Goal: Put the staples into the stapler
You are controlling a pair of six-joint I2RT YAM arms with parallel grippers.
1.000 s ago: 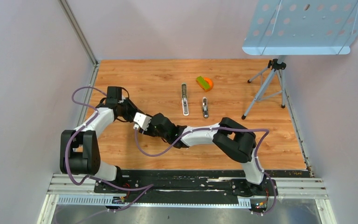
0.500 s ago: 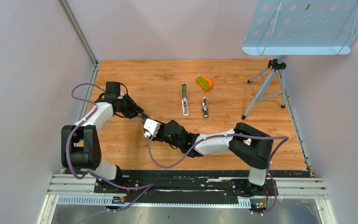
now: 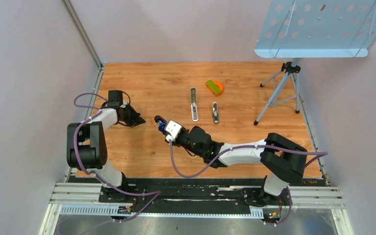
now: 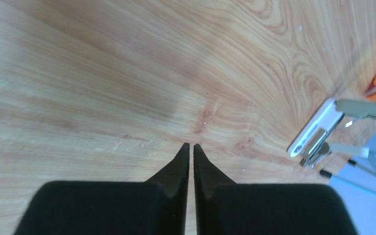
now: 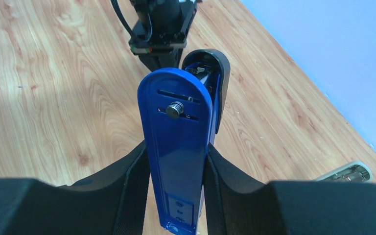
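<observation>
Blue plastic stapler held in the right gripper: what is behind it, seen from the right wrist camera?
Behind the blue plastic stapler is the left gripper, black and shut, over the wooden table. The stapler covers the lower part of that gripper and the strip of table directly behind itself.

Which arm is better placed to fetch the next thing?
Left, most likely. The left gripper is shut on nothing over the wooden table, while the right gripper is clamped around the blue stapler and so is busy.
</observation>
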